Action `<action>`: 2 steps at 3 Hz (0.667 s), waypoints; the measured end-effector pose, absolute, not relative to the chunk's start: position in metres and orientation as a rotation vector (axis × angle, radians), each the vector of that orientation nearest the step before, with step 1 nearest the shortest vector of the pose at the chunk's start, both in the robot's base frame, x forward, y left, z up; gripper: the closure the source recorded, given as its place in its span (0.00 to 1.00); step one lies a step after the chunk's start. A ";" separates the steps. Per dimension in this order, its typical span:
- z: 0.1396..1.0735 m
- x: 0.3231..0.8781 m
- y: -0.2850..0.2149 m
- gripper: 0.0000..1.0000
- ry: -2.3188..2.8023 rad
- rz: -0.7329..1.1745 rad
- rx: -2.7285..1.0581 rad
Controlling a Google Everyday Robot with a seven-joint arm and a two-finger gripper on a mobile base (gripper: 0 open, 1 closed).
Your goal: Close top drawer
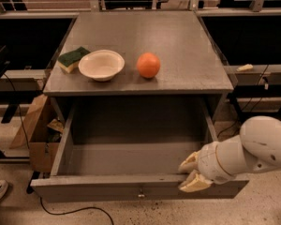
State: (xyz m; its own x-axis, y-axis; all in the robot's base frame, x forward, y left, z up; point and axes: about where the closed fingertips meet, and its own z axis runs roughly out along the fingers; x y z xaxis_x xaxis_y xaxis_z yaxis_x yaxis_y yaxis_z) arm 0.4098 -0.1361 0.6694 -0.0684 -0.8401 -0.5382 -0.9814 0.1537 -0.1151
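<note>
The top drawer (131, 156) is pulled far out of the grey cabinet and is empty inside. Its long flat grey front panel (107, 190) runs along the near edge, with a small metal knob (141, 191) at its centre. My gripper (191, 172), on a white arm coming in from the right, sits at the right part of the front panel's top edge. One cream finger (189, 161) lies just inside the drawer and the other finger (193, 183) lies against the outer face of the panel.
On the cabinet top (178, 41) stand a white bowl (101, 64), an orange (148, 65) and a green-and-yellow sponge (72, 58). A cardboard box (35, 130) stands on the floor at the left. A black cable (75, 212) lies in front.
</note>
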 end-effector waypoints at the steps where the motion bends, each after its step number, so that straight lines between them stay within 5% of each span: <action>1: 0.670 0.426 -0.134 0.64 1.959 0.370 -1.733; 2: 0.670 0.425 -0.136 0.40 1.959 0.370 -1.733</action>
State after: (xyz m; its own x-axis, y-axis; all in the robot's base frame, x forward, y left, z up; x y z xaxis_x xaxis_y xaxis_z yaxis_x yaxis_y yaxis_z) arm 0.4253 -0.1358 0.6697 -0.0692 -0.8462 -0.5284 -0.9807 0.1549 -0.1195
